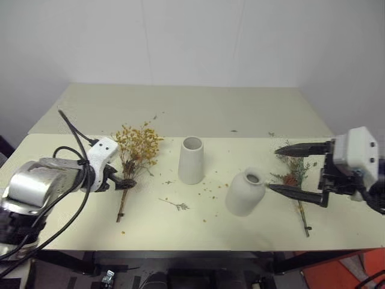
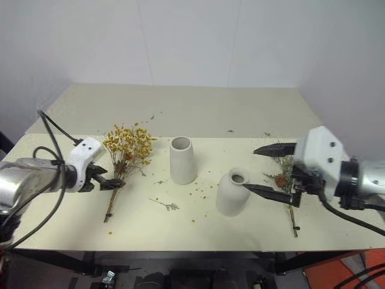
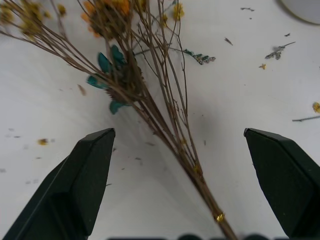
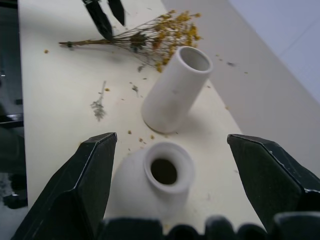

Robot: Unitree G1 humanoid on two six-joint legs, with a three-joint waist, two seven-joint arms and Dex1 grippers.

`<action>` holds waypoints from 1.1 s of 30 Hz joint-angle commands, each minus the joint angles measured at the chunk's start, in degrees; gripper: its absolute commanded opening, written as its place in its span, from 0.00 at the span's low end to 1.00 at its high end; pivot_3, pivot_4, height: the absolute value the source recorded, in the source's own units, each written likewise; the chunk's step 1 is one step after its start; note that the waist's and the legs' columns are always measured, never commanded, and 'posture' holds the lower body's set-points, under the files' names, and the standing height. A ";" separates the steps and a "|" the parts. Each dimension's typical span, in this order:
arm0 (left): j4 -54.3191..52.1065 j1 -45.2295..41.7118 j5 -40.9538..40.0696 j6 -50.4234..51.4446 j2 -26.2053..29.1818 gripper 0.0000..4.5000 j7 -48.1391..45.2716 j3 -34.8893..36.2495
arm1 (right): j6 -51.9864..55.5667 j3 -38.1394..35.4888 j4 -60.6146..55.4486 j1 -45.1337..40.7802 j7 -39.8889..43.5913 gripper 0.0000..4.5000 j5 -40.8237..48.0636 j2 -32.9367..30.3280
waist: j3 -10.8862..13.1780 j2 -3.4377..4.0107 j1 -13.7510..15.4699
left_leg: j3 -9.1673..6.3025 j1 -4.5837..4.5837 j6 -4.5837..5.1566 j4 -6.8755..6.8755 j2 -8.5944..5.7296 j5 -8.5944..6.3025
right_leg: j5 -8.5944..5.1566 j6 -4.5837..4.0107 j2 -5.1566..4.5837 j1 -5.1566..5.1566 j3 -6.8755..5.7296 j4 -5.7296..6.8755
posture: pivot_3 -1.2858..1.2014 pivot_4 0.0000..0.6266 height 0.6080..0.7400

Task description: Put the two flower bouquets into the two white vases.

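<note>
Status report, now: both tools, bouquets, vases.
Left tool open, straddling yellow bouquet stems. Right tool open, at short vase. Green bouquet on table, tall vase empty. Nothing blocking.

You are looking at a pale cream, matte rectangular table (image 1: 252,108) pushed close to a plain white wall (image 1: 192,36). A faint seam crosses its top from side to side. Under the near edge runs a dark frame (image 1: 180,260), and an orange-red patch of floor (image 1: 337,274) shows at your right

Cream table (image 1: 252,114), loose sprig (image 1: 178,205), scattered petal crumbs (image 1: 209,191)
</note>
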 commanded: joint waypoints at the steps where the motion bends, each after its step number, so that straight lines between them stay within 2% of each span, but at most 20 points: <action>1: 1.93 -3.22 2.61 1.08 -1.26 1.00 2.01 -1.69 | -0.43 1.33 0.18 -2.48 -2.08 0.93 -1.10 0.61 | 0.00 0.00 0.11 | -0.02 -0.02 0.00 0.00 -0.01 0.00 | 0.00 0.00 0.00 0.00 0.00 0.00 | 0.52 0.24 1.00; 11: 12.26 -6.13 6.84 -2.61 -8.12 1.00 2.77 -4.74 | -0.28 1.54 0.33 -1.54 -3.82 0.93 -3.04 1.61 | -0.01 -0.01 0.25 | -0.06 0.01 0.00 0.05 -0.04 0.00 | 0.03 0.01 -0.01 0.03 0.00 0.05 | 0.52 0.24 1.00; 15: 12.52 -6.11 7.69 -5.47 -9.25 0.80 1.85 -5.08 | -0.41 0.53 -0.04 -0.69 -3.48 0.94 -3.10 1.58 | -0.01 -0.01 0.23 | -0.07 0.01 0.00 0.07 -0.04 0.00 | 0.04 0.02 -0.01 0.04 0.00 0.07 | 0.52 0.24 1.00; 25: 13.30 -5.34 10.73 -9.37 -8.70 0.05 0.49 -5.07 | -0.21 -0.47 -0.75 1.04 -3.71 0.94 -3.18 1.72 | -0.01 -0.01 0.17 | -0.07 0.01 0.00 0.08 -0.05 0.00 | 0.05 0.04 -0.01 0.04 0.00 0.08 | 0.52 0.24 1.00; 26: 12.77 -4.99 10.84 -10.20 -8.74 0.01 0.38 -4.59 | -0.22 -0.54 -0.78 1.17 -3.65 0.94 -3.19 1.69 | -0.01 -0.01 0.18 | -0.07 0.01 0.00 0.08 -0.04 0.00 | 0.05 0.04 -0.01 0.04 0.00 0.07 | 0.52 0.24 1.00; 29: 12.02 -4.95 9.64 -13.15 -11.13 0.01 2.11 0.80 | -0.20 -0.78 -0.65 1.29 -3.51 0.94 -3.01 1.62 | -0.01 -0.01 0.20 | -0.07 0.00 0.00 0.08 -0.05 0.00 | 0.05 0.03 -0.02 0.04 0.00 0.06 | 0.52 0.24 1.00; 33: 11.97 -4.92 11.50 -23.51 -14.63 0.01 7.21 7.48 | -0.22 -1.27 -0.50 1.64 -3.37 0.94 -2.95 1.52 | -0.01 -0.01 0.27 | -0.09 -0.06 0.00 0.15 -0.04 0.00 | 0.08 0.05 -0.03 0.04 -0.01 0.05 | 0.52 0.24 1.00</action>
